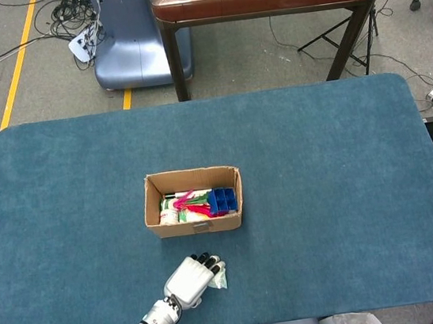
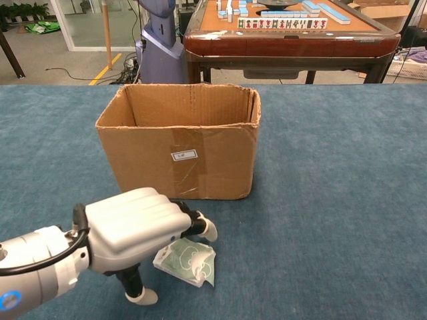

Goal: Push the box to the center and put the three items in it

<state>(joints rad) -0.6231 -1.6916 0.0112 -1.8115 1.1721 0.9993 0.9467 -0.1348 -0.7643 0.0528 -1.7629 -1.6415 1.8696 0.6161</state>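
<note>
Both views are bright and evenly lit from overhead, with soft, faint shadows: a thin dark band hugs the base of the cardboard box on the blue surface. The white robot hand shows a mild sheen, not blown out. Focus is sharp throughout, with slight edge stretching in the chest view.
</note>
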